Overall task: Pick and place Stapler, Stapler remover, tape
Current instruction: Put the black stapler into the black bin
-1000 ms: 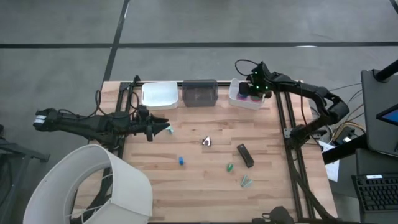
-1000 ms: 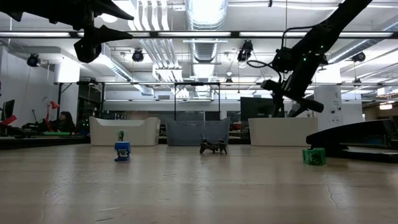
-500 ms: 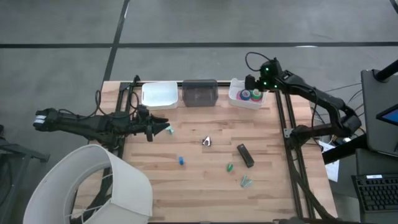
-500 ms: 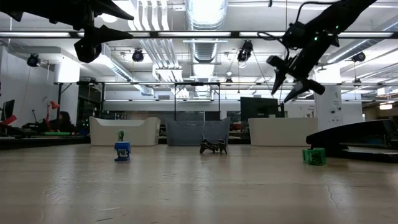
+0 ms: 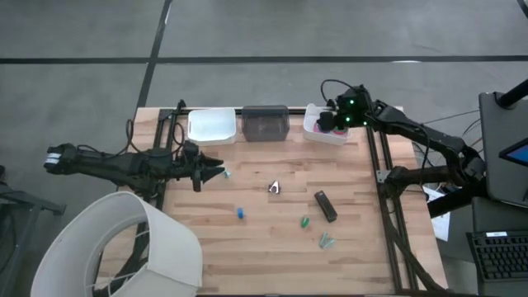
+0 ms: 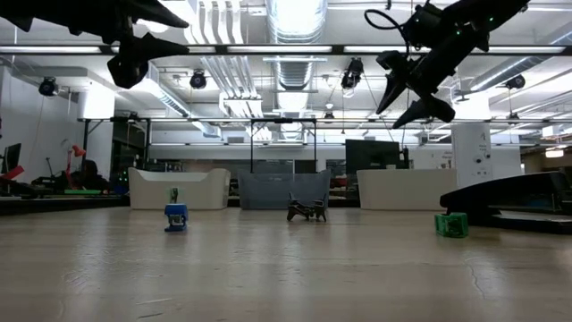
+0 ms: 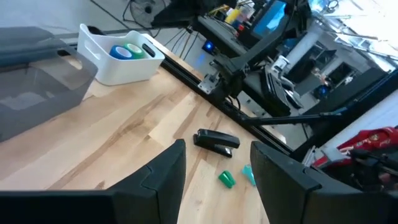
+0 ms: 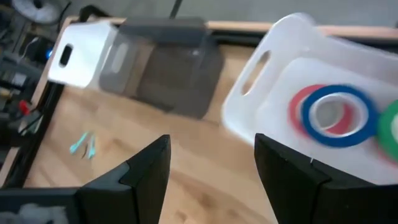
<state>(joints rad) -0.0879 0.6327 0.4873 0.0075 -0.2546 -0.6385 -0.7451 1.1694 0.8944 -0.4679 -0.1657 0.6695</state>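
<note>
Parted jaws above tape bin

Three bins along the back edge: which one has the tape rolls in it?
The white handled bin at the right end, under the right gripper: blue tape roll atop a red one. The grey bin and white bin look empty.
</note>
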